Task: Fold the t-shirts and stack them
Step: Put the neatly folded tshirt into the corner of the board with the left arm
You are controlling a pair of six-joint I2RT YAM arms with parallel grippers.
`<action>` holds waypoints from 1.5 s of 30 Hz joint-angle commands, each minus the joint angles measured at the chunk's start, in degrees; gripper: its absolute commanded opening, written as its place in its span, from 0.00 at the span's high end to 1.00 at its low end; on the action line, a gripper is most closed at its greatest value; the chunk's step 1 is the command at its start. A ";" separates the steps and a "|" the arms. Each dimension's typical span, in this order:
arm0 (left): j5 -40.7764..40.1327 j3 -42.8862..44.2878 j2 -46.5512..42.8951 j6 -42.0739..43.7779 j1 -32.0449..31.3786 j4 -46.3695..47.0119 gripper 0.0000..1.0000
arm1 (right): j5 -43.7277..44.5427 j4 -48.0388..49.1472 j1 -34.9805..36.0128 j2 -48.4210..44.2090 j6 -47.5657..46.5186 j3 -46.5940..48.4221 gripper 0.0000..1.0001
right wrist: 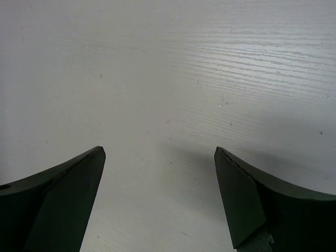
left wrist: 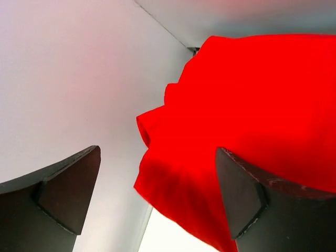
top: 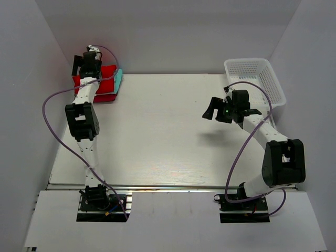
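A folded stack of t-shirts lies at the table's far left corner. The bright red shirt [top: 107,76] is on top, the mint green shirt [top: 119,80] shows at the stack's right edge, and a darker crimson-pink edge [top: 105,98] shows along the front. My left gripper [top: 88,59] hangs open over the stack's far left part; in the left wrist view [left wrist: 157,176] the red shirt [left wrist: 252,105] lies between and beyond the fingers, not gripped. My right gripper [top: 214,109] is open and empty above bare table on the right; it also shows in the right wrist view [right wrist: 160,181].
A white mesh basket [top: 262,79] stands at the far right corner, just behind my right arm. White walls close in the table on the left, back and right. The left wall is close to my left gripper.
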 commanded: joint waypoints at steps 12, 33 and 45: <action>12.46 -0.17 -6.02 -17.19 0.35 -1.16 0.00 | -5.18 5.21 -0.05 0.16 1.18 0.99 0.10; 29.62 -8.79 1.98 -27.14 -0.97 4.12 1.00 | -7.38 7.23 0.04 4.64 1.88 1.34 0.10; 28.56 -5.45 -6.96 -30.48 0.08 5.79 0.35 | -9.13 8.28 0.21 -1.76 0.48 0.73 0.10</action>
